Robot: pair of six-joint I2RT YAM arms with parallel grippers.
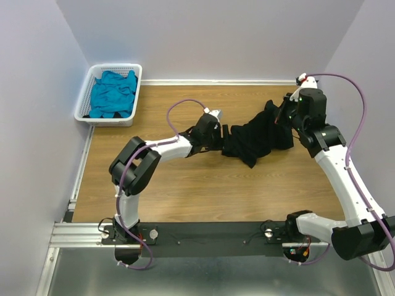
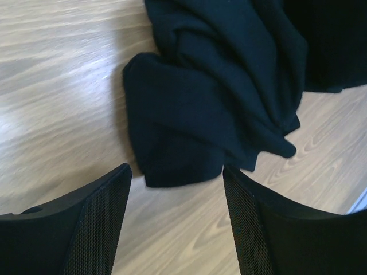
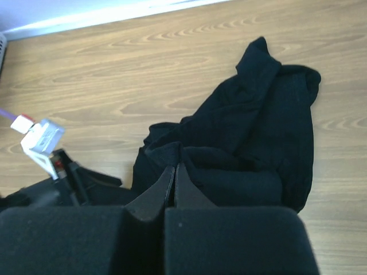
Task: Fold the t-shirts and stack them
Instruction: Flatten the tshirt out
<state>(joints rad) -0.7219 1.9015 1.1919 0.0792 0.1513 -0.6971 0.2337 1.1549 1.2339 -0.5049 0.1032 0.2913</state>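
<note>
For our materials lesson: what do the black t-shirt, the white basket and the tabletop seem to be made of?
The black t-shirt: soft matte knit cloth, likely; it bunches in rounded folds. The basket: white moulded plastic, seemingly, with slotted walls. The tabletop: wood or wood-look laminate, smooth with faint sheen; grain lines show.

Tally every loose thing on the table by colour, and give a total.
Black cloth t-shirt: 1
Teal-blue crumpled cloth t-shirt: 1
White slotted plastic basket: 1
Total: 3
</note>
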